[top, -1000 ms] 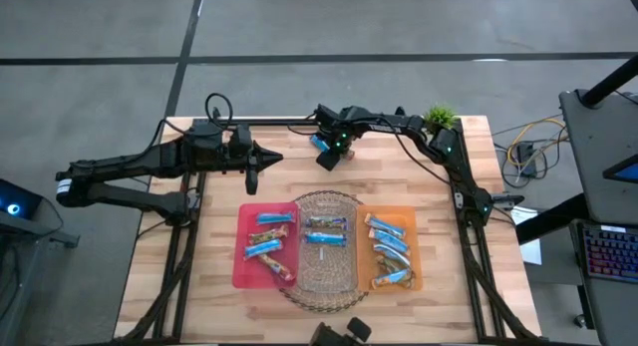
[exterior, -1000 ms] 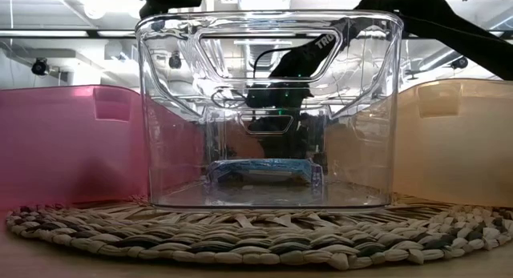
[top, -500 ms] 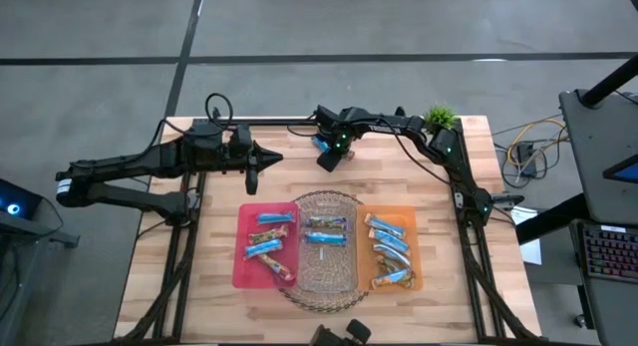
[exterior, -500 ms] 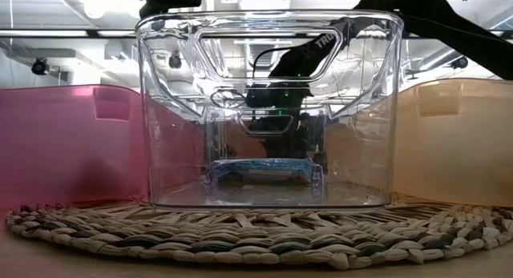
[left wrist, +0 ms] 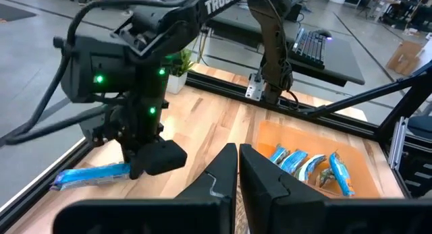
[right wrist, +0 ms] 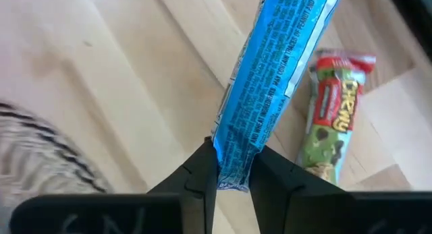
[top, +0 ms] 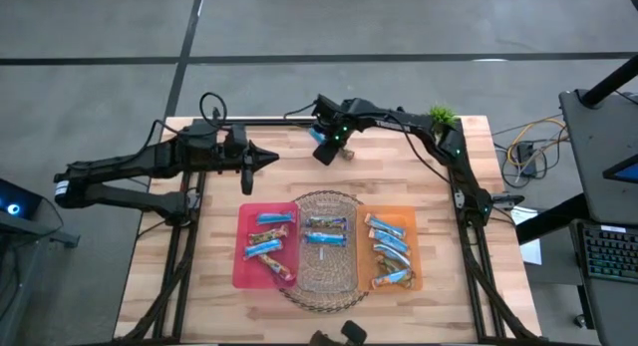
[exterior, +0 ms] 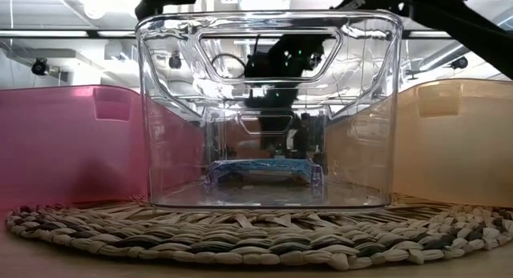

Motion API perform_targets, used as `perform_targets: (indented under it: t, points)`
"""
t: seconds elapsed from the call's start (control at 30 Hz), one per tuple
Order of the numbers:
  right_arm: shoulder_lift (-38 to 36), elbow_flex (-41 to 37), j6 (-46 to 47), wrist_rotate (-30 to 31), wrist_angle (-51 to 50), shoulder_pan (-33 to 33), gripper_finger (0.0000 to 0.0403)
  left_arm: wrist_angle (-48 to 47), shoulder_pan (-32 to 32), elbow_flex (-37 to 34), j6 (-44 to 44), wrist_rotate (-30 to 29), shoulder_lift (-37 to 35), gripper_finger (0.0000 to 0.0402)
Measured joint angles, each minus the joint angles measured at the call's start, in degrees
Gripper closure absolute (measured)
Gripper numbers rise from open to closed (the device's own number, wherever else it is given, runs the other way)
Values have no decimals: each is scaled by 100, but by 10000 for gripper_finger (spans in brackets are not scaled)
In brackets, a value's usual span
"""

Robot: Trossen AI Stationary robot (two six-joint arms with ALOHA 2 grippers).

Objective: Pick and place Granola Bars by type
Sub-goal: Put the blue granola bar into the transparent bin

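Most granola bars (top: 389,251) already lie in the pink, clear and orange bins; beyond the clear bin (top: 326,236), the right tool (right wrist: 233,168) is pinched on a blue bar (right wrist: 277,72), a green-and-red bar (right wrist: 331,116) remains on the counter (top: 289,176), and the left tool (left wrist: 237,168) waits closed.

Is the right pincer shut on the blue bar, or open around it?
Shut on it. In the right wrist view the right pincer pinches the end of the blue bar between both fingers.
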Motion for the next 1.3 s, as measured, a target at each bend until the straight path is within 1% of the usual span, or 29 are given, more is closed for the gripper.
perform_targets:
  t: [0.13, 0.3, 0.67, 0.8, 0.87, 1.0, 1.3]
  points:
    - [-255, 136, 28, -23, -53, 135, 341, -8, 0, 0, 11, -1, -68, 401]
    - [-551, 437, -127, -45, -554, 375, 341, -20, 0, 0, 74, -1, -128, 401]
    - [-1239, 461, -98, -44, -1361, 1304, 341, -176, 0, 0, 172, -1, -156, 401]
    - [-1425, 458, -17, -193, -1608, 1678, 341, -269, -2, 0, 182, -1, -156, 401]
    - [-1489, 458, 82, -198, -1681, 1874, 340, -265, -2, 0, 198, -1, -156, 401]
    - [-1508, 458, 318, -444, -1710, 2226, 340, -264, -1, 0, 199, -1, -154, 401]
    - [-1501, 445, 521, -476, -1676, 2839, 340, -264, 0, 0, 196, -1, -154, 401]
